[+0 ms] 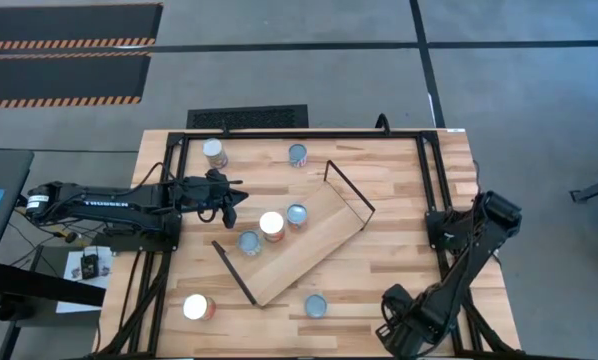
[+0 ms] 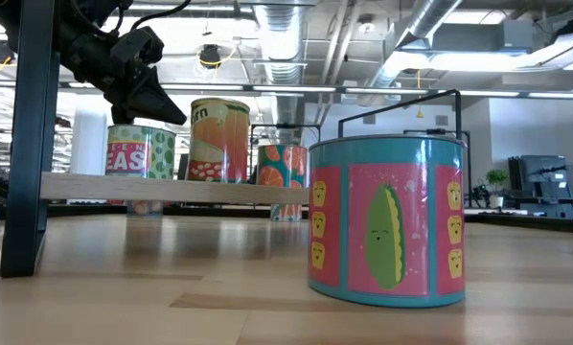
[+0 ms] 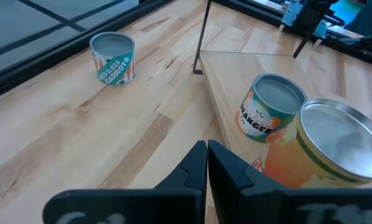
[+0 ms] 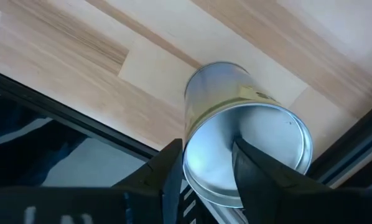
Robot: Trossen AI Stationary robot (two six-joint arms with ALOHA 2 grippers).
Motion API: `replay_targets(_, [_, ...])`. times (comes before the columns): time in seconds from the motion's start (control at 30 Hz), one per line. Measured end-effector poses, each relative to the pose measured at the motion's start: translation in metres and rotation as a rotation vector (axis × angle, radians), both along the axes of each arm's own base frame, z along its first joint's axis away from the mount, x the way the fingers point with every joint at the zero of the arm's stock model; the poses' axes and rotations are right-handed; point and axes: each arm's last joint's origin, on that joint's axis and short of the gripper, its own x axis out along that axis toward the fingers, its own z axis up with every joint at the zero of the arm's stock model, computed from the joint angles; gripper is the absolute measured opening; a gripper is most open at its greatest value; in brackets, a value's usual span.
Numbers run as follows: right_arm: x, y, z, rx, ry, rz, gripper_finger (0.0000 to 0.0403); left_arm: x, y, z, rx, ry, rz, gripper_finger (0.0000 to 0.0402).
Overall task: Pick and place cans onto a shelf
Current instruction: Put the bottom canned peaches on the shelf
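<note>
Sitting mid-frame in the high view, three cans already stand on the shelf. The left gripper, fingers pressed together and empty, hovers just beside them; best open before approaching another can.

The right gripper waits lower right, its fingers straddling a can's rim.

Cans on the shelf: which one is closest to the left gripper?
The white-topped can, middle of the three on the shelf. The left gripper hangs just beside it; the two blue-grey-topped cans sit farther off.
</note>
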Motion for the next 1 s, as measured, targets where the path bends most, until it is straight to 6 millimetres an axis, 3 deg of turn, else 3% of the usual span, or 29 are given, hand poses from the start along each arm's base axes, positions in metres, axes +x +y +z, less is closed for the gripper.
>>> replay_targets(0.2, [0.0,-0.004,-0.004,-0.02,0.017,-0.006,0.012,0.0,0.0,0.0,0.02,0.006,0.006,0.0])
replay_targets(0.57, [0.014,-0.02,-0.005,-0.025,0.027,0.126,0.0012,0.0,0.001,0.0,0.025,0.007,0.011,0.0])
replay_targets(1.0, [0.05,-0.048,0.006,-0.025,-0.055,0.33,0.0006,0.0,0.001,0.0,0.014,0.003,0.016,0.0])
